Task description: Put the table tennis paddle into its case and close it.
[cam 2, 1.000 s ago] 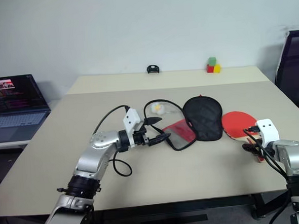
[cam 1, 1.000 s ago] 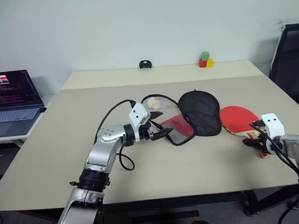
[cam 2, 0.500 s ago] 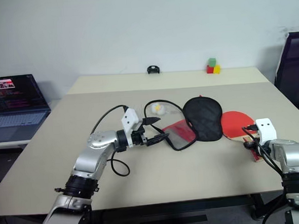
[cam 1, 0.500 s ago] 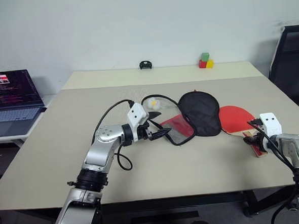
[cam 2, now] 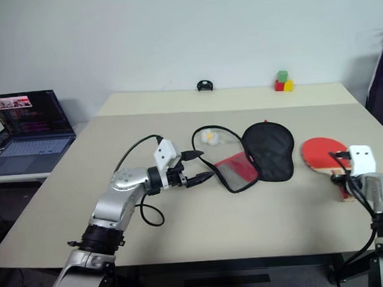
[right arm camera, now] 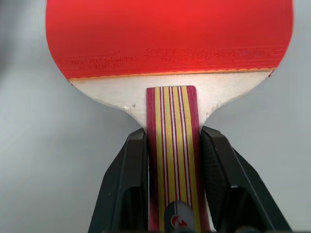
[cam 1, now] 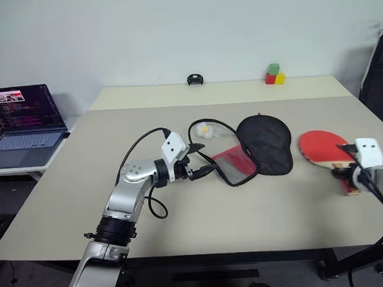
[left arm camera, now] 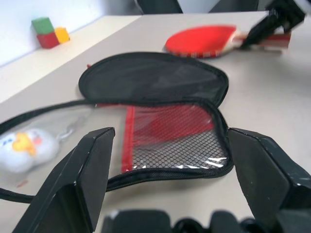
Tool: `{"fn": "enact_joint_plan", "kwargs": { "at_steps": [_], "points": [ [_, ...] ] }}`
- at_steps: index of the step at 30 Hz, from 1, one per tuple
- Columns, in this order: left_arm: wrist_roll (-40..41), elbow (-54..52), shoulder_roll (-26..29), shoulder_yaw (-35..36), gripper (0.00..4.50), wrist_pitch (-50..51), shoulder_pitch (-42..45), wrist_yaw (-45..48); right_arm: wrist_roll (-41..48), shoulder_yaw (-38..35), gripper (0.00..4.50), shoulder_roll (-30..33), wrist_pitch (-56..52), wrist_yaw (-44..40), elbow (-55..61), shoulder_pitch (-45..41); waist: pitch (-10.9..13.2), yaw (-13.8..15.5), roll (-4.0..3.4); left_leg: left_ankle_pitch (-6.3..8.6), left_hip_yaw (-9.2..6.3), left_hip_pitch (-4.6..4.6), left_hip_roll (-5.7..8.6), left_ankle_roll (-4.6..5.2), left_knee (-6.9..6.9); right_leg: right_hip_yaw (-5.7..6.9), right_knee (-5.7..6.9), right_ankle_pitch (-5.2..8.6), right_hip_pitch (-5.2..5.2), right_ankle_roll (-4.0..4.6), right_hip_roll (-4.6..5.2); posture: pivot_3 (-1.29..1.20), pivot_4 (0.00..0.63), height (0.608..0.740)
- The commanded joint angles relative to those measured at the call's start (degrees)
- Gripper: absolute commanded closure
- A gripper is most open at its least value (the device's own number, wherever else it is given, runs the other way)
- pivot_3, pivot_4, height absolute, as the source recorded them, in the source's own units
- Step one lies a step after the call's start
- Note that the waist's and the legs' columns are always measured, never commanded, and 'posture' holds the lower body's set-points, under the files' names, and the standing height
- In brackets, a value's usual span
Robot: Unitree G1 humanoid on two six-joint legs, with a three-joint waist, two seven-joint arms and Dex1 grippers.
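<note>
The right gripper (right arm camera: 171, 160) has closed its two fingers (right arm camera: 130, 179) on the handle of the paddle (cam 1: 322, 146); a second ago they stood wider around it. The handle end, which lay on the table (cam 1: 260, 211), now appears lifted slightly, and the hand has moved a little rightward.

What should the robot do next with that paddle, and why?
Probably carry the paddle over to the open case: the right gripper is shut on its handle, while the left gripper waits open at the case's mouth.
</note>
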State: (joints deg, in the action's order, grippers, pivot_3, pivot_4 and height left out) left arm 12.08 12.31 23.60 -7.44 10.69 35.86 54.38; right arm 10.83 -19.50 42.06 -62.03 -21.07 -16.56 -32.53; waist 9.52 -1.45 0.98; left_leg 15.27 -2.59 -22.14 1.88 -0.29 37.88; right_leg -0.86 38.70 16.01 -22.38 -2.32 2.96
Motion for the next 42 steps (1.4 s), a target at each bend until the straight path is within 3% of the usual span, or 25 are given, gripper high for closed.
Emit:
{"fn": "enact_joint_plan", "kwargs": {
  "at_steps": [1,7,16,20,33,42],
  "points": [
    [-0.19,-0.84,0.24,0.47,0.49,-1.30,0.68,0.02,1.47,-2.60,3.39,1.65,-0.82,0.90,3.53,-4.53,0.03,-0.29,-0.05,0.01,0.00,-0.04,-0.01,0.01,-0.04,0.00,-0.09,0.02,-0.03,0.00,0.00,0.00,0.150,0.740],
    [-0.34,-0.45,-0.13,0.46,0.49,-1.48,0.91,0.12,4.51,-1.88,3.39,-3.43,-7.51,3.17,12.45,-8.64,0.04,-0.45,-0.07,0.02,0.08,-0.83,-0.03,0.02,0.07,-0.09,0.09,0.01,-0.86,0.00,0.00,0.00,0.150,0.740],
    [-0.50,-0.61,-0.44,0.61,0.49,-1.48,0.69,-0.23,6.73,-0.43,3.39,-20.56,-14.73,10.42,22.98,-11.13,0.05,-0.22,-0.09,0.02,0.04,-0.83,-0.02,0.02,0.07,-0.05,0.12,0.01,-0.88,0.00,0.01,0.00,0.150,0.740],
    [-0.56,-0.62,-0.55,0.61,0.49,-1.46,0.66,-0.42,5.51,2.30,3.39,-23.90,-9.82,11.60,18.74,-11.81,0.05,-0.15,-0.09,0.02,0.03,-0.84,0.00,0.02,0.06,-0.03,0.11,0.01,-0.89,0.00,0.02,0.00,0.150,0.740],
    [-0.67,-0.55,-0.34,0.71,0.49,-1.56,0.72,-0.66,0.35,8.30,3.39,-25.26,11.33,12.26,-6.44,-19.30,0.06,-0.37,-0.10,0.02,0.08,-0.81,0.04,0.01,0.06,-0.05,0.16,0.01,-0.93,0.00,0.03,0.00,0.150,0.740],
    [-0.74,-0.72,-0.15,0.69,0.49,-1.48,0.68,-0.87,-1.41,10.35,3.39,-24.96,15.64,12.12,-12.73,-20.17,0.06,-0.40,-0.11,0.01,0.09,-0.82,0.04,0.01,0.06,-0.07,0.17,0.01,-0.94,0.00,0.03,0.00,0.150,0.740]
  ]
}}
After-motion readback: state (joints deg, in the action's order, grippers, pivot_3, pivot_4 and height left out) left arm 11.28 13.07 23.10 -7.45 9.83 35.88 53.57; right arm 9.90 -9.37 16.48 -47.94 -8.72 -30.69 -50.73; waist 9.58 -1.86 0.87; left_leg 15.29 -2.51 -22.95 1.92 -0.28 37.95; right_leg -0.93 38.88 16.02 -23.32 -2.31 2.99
